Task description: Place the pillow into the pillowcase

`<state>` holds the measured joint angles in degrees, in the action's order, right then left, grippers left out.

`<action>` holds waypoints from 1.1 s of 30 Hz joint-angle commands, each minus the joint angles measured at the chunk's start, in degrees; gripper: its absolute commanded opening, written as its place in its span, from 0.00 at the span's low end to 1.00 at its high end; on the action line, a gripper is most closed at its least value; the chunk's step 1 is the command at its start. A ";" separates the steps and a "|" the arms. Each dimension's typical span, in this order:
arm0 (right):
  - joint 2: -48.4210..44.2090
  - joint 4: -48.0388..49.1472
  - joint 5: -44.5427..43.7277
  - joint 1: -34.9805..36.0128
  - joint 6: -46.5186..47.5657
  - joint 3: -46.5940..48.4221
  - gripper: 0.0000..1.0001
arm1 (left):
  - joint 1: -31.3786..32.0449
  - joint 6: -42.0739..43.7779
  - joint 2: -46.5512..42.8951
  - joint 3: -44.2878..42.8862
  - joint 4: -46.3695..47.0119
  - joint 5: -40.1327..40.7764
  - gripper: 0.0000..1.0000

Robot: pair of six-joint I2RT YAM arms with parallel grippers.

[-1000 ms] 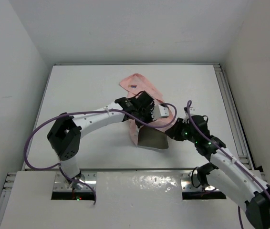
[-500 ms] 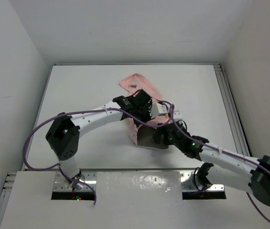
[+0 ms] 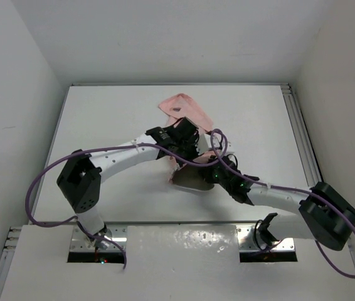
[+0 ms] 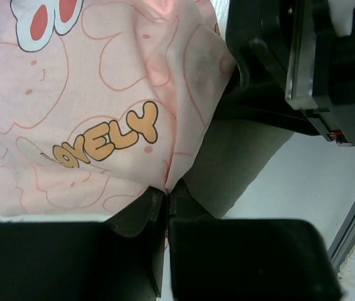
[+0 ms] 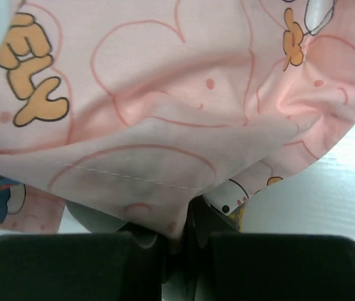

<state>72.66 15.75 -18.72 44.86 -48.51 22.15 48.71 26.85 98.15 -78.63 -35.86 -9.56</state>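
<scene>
Now the left pincer (image 4: pixel 167 195) and right pincer (image 5: pixel 180 235) each pinch the pillowcase (image 3: pixel 184 110) hem, close together over the counter (image 3: pixel 102 119), with the pillow (image 3: pixel 193 180) just beneath them, partly under the cloth, its long axis seemingly running left to right.

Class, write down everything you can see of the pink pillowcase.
The thin pale pink fabric pillowcase looks soft and creased. It is printed with outlined rabbits, white faces and orange lettering. Its far end lies spread on the white table, and its near end is bunched between both arms. The left gripper and the right gripper each pinch an edge of it. The olive-brown padded pillow shows at its near edge.
</scene>
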 commanded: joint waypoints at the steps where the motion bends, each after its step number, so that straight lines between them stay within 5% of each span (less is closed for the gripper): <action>1: -0.50 6.58 3.69 -0.83 -0.71 -0.71 0.00 | 0.60 -0.57 -3.23 -2.23 1.50 -0.46 0.00; 7: -7.87 7.01 5.36 -0.74 5.52 6.48 0.00 | 0.51 0.74 -3.93 -6.79 -2.97 -0.02 0.00; 21: -9.65 6.14 -5.70 -1.26 20.37 30.56 0.00 | 0.95 10.94 -2.08 -40.80 -25.92 -1.60 0.00; 29: -4.56 -5.89 -9.31 -7.15 18.11 39.89 0.00 | 0.95 11.38 -2.79 -47.84 -28.83 -1.68 0.00; 33: -2.79 -10.03 -6.78 -12.24 8.45 38.85 0.00 | 0.95 10.24 -2.35 -51.97 -28.83 -2.39 0.00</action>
<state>69.06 5.26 -21.34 37.34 -34.11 59.13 48.64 38.33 97.97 -125.73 -62.87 -6.57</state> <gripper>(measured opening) 0.091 0.018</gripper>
